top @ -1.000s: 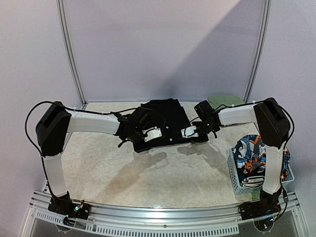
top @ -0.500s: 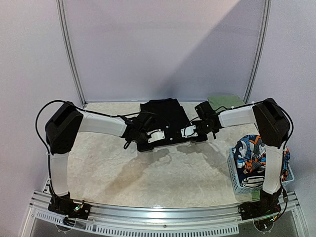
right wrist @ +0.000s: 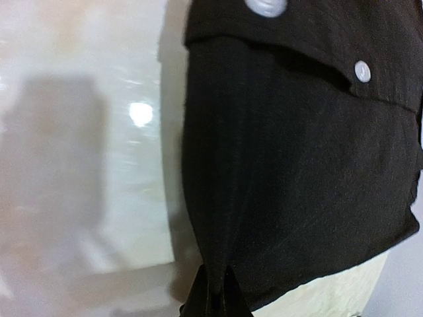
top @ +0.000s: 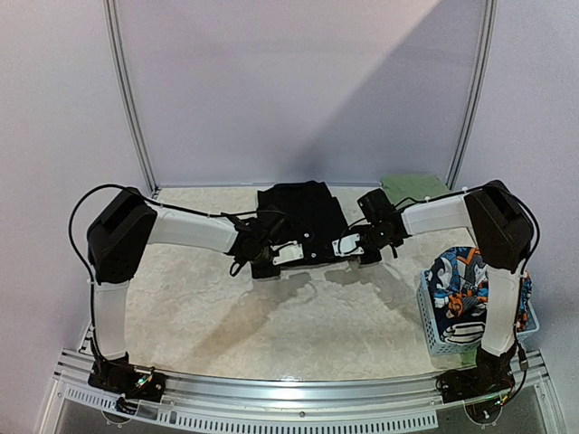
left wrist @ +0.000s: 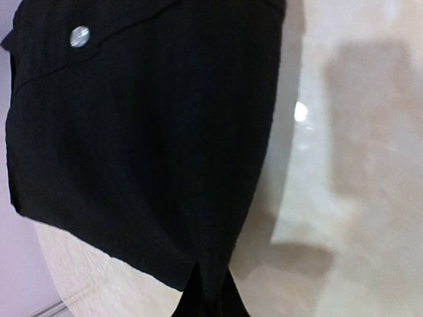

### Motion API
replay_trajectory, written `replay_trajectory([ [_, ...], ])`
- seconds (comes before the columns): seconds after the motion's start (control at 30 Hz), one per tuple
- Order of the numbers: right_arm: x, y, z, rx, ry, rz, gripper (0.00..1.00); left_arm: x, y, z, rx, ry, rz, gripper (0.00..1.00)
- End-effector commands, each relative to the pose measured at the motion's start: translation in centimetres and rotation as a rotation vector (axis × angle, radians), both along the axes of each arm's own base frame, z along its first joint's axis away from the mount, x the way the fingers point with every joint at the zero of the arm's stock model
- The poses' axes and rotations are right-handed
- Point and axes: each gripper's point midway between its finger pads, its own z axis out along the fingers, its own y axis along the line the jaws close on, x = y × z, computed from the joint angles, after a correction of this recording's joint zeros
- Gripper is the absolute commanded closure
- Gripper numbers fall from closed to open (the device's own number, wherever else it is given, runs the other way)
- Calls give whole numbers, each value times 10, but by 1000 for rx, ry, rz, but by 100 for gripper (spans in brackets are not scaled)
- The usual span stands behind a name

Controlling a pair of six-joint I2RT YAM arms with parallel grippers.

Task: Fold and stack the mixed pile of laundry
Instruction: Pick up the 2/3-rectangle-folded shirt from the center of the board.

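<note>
Top external view: the left pincer (top: 269,259) is positioned low over the worktop (top: 181,289), at the near left corner of the black garment (top: 303,210). This garment is spread at the far middle of the worktop, between the two arms. The right pincer (top: 355,246) is positioned at the near right corner of the same garment. A folded olive-green cloth (top: 414,185) is located at the far right, just beyond the right arm. A pale blue lattice basket (top: 436,327) is set at the near right edge, beside the right arm's base. A cartoon-print garment (top: 455,276) in orange, blue and white is bundled inside it.

Left wrist view: the left pincer (left wrist: 206,300) is closed on the hem of the black garment (left wrist: 132,132), and the cloth is drawn to a narrow point where it enters the fingertips. A pearly button (left wrist: 79,35) is seen at the upper left.

Right wrist view: the right pincer (right wrist: 215,297) is likewise clamped on the hem of the black garment (right wrist: 297,165). A pale button (right wrist: 361,70) is seen on a flap at the upper right.
</note>
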Motion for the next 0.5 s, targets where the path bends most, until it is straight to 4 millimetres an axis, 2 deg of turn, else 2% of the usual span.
replay_trajectory([
  [0.0,-58,-17,21,-42,121,-4,100,-38,14,40,-2,94,48,100],
  [0.1,-91,-18,35,-58,163,13,100,-67,18,58,-28,154,69,100],
  [0.13,-101,-17,45,-52,173,13,100,-78,18,65,-41,172,74,100],
  [0.27,-149,-20,64,-32,319,-5,100,-118,18,85,-86,202,68,100],
  [0.37,-189,-24,79,-33,426,-4,100,-139,15,98,-131,227,73,100],
  [0.47,-215,-22,102,8,507,-8,100,-154,10,103,-151,257,69,100],
])
